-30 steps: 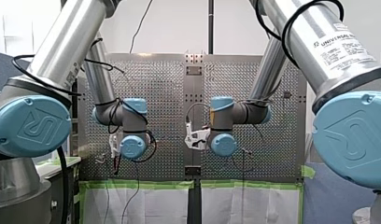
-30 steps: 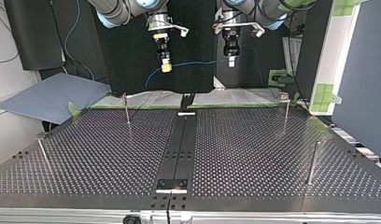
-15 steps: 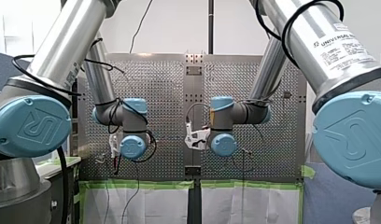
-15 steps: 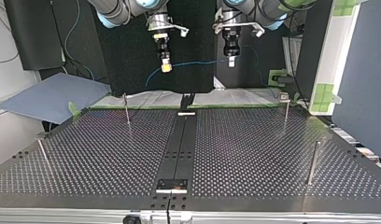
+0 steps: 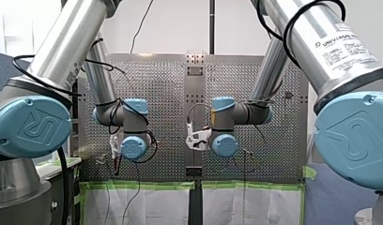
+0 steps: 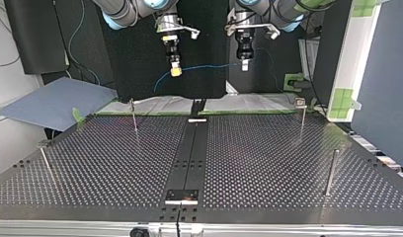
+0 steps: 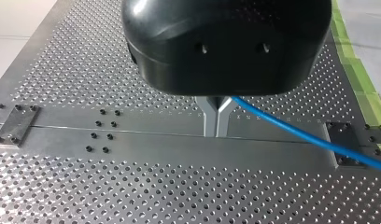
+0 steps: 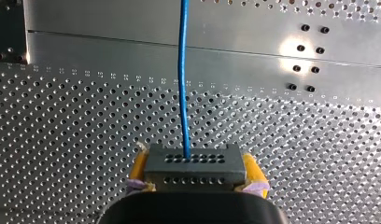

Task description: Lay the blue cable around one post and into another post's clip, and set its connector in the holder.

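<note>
Top view, read from its left across to its right:
- By the left edge of the bench (image 6: 268, 163), toward the camera-side corner, a thin post (image 6: 46, 165) stands bare. A second post (image 6: 134, 116) near the arm-side edge also has nothing around it.
- My right arm (image 6: 120, 11) hangs by the arm-side edge, its jaws clenched on the connector (image 8: 194, 165). The right wrist view shows the grey block squeezed between yellow pads (image 8: 251, 170), well above the bench.
- From the connector the blue cable (image 6: 209, 66) runs through the air, nearly level, across to the other arm. No part of it touches the bench or a post.
- On the dark centre strip (image 6: 192, 153), by the camera-side edge, sits a small plate (image 6: 181, 196). It may be the holder, though I cannot tell; nothing sits in it.
- My left arm (image 6: 283, 7) hangs beside the right. In the left wrist view its metal fingers (image 7: 209, 120) meet tip to tip, with the cable coming out at their root. I judge the jaws clamped on the cable, loosely or firmly I cannot say.
- Near the arm-side right corner a post with a small head (image 6: 302, 118), perhaps the clip, is empty. A plain post (image 6: 330, 172) by the right edge is empty too.
- Progress, as I judge it: cable and connector are lifted and stretched between the arms, nothing more. Looping one post, pressing the cable into a clip and seating the connector are all left.
</note>
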